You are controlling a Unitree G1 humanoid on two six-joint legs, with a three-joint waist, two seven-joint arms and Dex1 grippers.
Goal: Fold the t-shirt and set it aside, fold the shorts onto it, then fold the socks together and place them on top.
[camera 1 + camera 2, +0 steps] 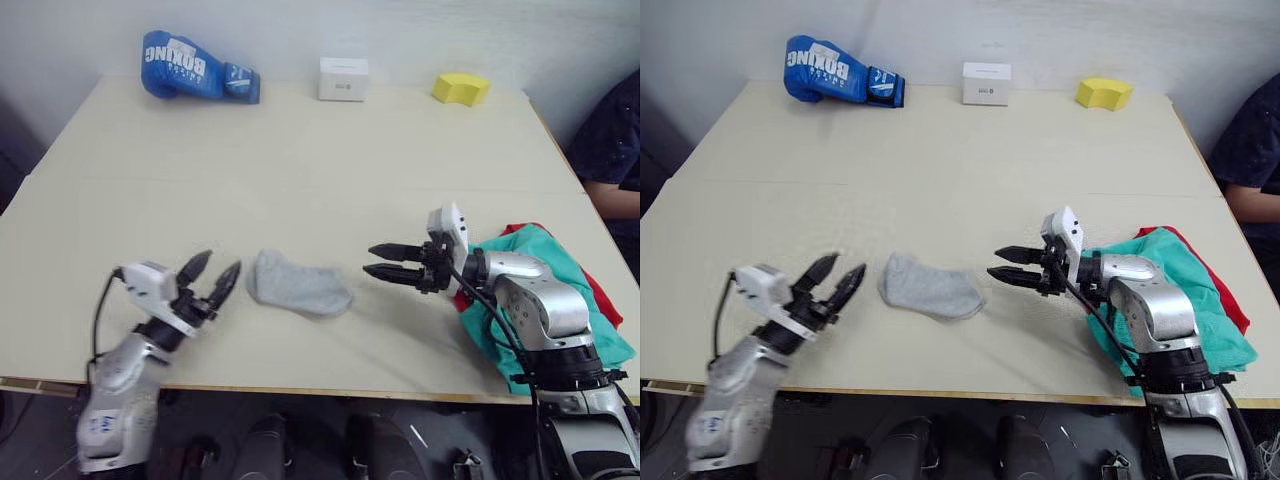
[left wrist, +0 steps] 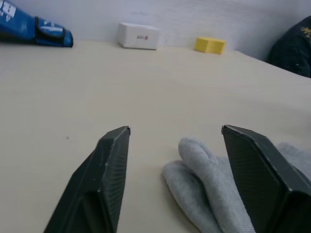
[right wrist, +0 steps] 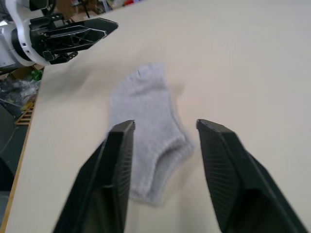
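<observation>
Light grey socks (image 1: pixel 298 285) lie flat in one small pile on the table (image 1: pixel 300 170) near its front edge. My left gripper (image 1: pixel 210 276) stands open just to their left, fingertips a little short of the cloth. To their right my right gripper (image 1: pixel 383 261) points at them, open and empty. In the right wrist view the socks (image 3: pixel 148 126) lie beyond the open fingers. Teal-green shorts (image 1: pixel 560 300) rest folded on the red t-shirt (image 1: pixel 600 300) at the table's front right, partly hidden under my right arm.
A blue boxing glove (image 1: pixel 198 68), a white box (image 1: pixel 343 79) and a yellow block (image 1: pixel 461 88) line the table's far edge. A person's arm in a dark sleeve (image 1: pixel 612 150) shows at the right side.
</observation>
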